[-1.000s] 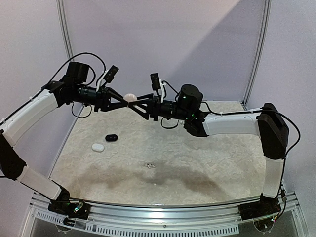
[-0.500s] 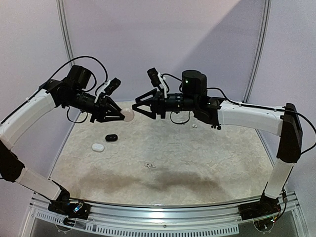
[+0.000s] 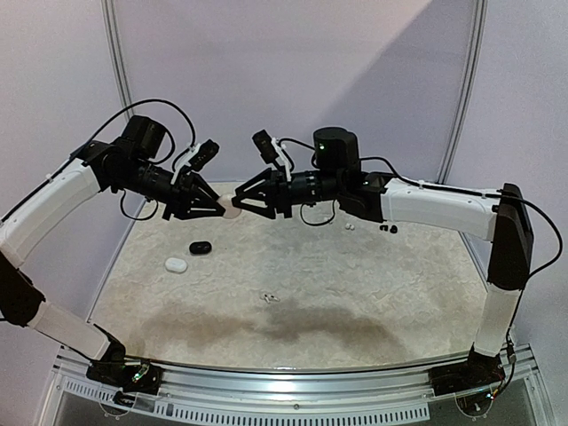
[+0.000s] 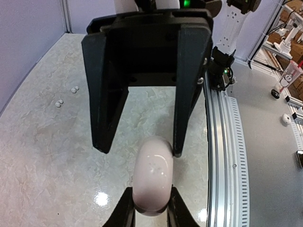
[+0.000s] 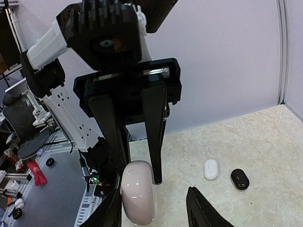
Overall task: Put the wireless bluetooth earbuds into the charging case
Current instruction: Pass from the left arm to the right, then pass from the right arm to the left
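Change: right gripper (image 4: 141, 149) back, jaws open astride charging case (image 4: 151, 177) | left gripper (image 4: 150, 203) clamps it high over desk (image 3: 355, 284) | meaning: handover to right gripper likely next.

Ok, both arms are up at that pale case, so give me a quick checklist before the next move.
1. Left pincer shut on the pale pink pebble-shaped plastic case: ok.
2. Right pincer open, fingers either side of the case: ok.
3. Case centred between the right pincer's fingers: not ok, it sits right beside one finger.
4. Case lifted clear of the marble-patterned table: ok.
5. Case lid open for earbuds: not ok, it looks closed.
6. Tiny white plastic earbuds located: ok, lying loose on the table.
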Available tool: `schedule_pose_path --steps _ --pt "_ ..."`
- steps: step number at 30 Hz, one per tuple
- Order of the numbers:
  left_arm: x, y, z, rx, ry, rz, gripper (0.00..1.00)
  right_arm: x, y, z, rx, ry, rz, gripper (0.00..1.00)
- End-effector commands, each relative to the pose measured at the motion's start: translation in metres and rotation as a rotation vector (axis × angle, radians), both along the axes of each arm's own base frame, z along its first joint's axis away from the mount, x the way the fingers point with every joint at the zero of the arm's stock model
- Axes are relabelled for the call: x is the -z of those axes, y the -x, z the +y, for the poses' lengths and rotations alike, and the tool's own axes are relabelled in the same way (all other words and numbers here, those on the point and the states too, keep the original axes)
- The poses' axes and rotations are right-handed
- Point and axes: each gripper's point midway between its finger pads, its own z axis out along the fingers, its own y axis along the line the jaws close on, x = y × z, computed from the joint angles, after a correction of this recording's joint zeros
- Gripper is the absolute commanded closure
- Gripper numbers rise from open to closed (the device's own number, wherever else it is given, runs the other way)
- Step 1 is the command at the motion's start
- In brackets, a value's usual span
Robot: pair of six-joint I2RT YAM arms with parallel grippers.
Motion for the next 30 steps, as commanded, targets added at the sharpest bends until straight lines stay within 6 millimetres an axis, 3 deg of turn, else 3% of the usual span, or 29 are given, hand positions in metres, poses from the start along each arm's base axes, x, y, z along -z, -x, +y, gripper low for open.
schedule_pose_path --steps 1,7,12,18,21,22,27,30 --pt "-0.003 0.001 -0.006 0.018 0.004 0.0 1.0 0.013 0.006 0.008 -0.039 0.032 0.031 0.55" --pt "-0.004 -0.001 -0.006 0.01 0.004 0.0 1.0 0.023 0.012 0.013 -0.07 0.066 0.038 0.55" --pt "-0.002 0.0 -0.006 0.017 0.001 0.002 1.0 0.021 0.011 0.013 -0.063 0.061 0.03 0.78" --pt "0.003 0.006 -0.005 0.046 -0.007 0.002 0.98 0.018 0.013 0.012 -0.068 0.059 0.016 0.96" --pt "0.004 0.011 -0.003 0.064 -0.005 0.009 0.58 0.01 0.015 0.01 -0.068 0.04 -0.003 1.0" --pt "0.004 0.013 -0.001 0.073 0.0 0.01 0.53 0.008 0.015 0.009 -0.067 0.032 -0.01 1.0" --pt "-0.006 0.017 0.012 0.098 0.113 0.013 0.42 -0.015 0.02 -0.001 -0.045 -0.054 -0.076 1.0" --pt "-0.008 0.025 0.015 0.143 0.162 -0.002 0.42 -0.024 0.019 -0.006 -0.019 -0.092 -0.113 1.0"
